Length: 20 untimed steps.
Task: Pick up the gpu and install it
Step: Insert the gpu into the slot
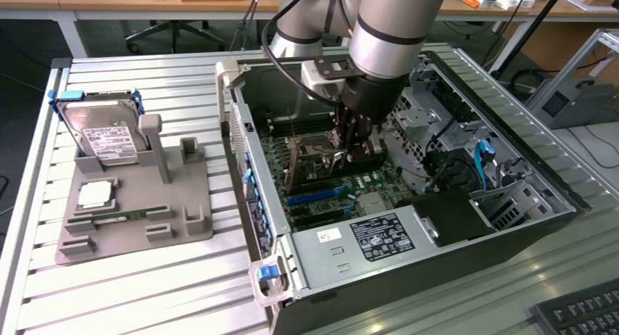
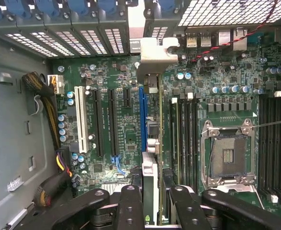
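- I had my gripper (image 1: 356, 148) down inside the open computer case (image 1: 320, 291), fingers clamped on the gpu (image 1: 314, 161), which I held on edge above the motherboard (image 1: 372, 186).
- From the wrist view, the gpu (image 2: 150, 182) ran edge-on between my fingers (image 2: 129, 206), just beside the long blue slot (image 2: 141, 124), its silver bracket (image 2: 152, 55) up against the rear wall of the case.
- Doing this well, I judged, meant keeping the card's edge parallel to that blue slot, the bracket tucked into the rear opening, and pressing straight down, no tilt; a skewed card could jam or stress the connector.
- I could not tell whether the card's edge was already touching the slot.
- Inside the case: an empty CPU socket (image 2: 226, 153), a white slot (image 2: 80, 120), a cable bundle (image 2: 44, 91) along one side.
- On the grey holder tray (image 1: 135, 230) at the exterior view's left: a hard drive (image 1: 109, 139) standing upright, a RAM stick (image 1: 121, 216) lying flat, a square chip (image 1: 95, 194).
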Tool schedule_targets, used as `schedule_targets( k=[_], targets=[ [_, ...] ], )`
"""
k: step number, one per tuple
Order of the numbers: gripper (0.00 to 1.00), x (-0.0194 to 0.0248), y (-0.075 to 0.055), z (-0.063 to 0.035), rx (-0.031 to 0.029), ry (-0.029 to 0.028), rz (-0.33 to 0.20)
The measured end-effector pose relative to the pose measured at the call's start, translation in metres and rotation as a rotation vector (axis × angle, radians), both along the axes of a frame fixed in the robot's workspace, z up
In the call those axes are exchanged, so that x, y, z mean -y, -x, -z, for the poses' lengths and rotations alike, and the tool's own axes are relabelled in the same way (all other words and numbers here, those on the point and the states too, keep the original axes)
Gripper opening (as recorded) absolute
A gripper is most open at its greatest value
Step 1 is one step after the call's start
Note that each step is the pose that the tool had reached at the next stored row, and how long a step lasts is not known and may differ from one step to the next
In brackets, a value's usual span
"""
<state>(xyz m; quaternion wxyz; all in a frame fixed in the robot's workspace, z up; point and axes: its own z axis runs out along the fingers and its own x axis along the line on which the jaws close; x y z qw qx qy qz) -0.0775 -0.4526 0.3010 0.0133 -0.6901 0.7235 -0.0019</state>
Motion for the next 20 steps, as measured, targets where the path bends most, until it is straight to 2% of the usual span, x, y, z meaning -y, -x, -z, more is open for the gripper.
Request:
schedule_targets(
  k=[14, 20],
  targets=[
    [0.27, 0.0016, 0.0003, 0.001, 0.0, 0.0, 0.0],
    [0.27, 0.0054, 0.0022, 0.0039, 0.0, 0.0, 0.0]
  ],
)
